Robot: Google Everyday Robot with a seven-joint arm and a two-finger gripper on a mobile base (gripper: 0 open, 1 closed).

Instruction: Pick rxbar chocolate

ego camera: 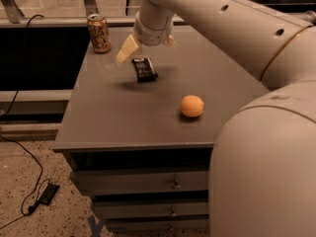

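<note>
Camera view looks down on a grey bench (113,125) with drawers (143,181) in its front, standing on a speckled floor (29,167). At far left a dark cable (19,149) runs down across the floor to a small black box (47,193) lying near the foot of the bench.

On the bench's far left corner a tan drink can (99,32) stands upright. Just to its right the gripper (146,53) hangs low over the back part of the bench, at the end of a thick pale arm (232,26) that reaches in from the upper right. Its jaws are apart: one pale finger (126,50) slants down to the left, between the can and the snack bar, and the tip of the other shows on the right side of the wrist. Neither one touches anything on the bench.

The snack bar (144,69), flat in a black wrapper with pale lettering, lies on the bench right under the gap between the jaws, near the can but not touching it. Its long side runs roughly front to back, slightly turned.

Farther right and nearer the front edge, an orange (191,106) sits by itself, well apart from the bar. At far right a bulky rounded part of the robot's body (266,172) fills the lower corner and hides that end of the bench.
</note>
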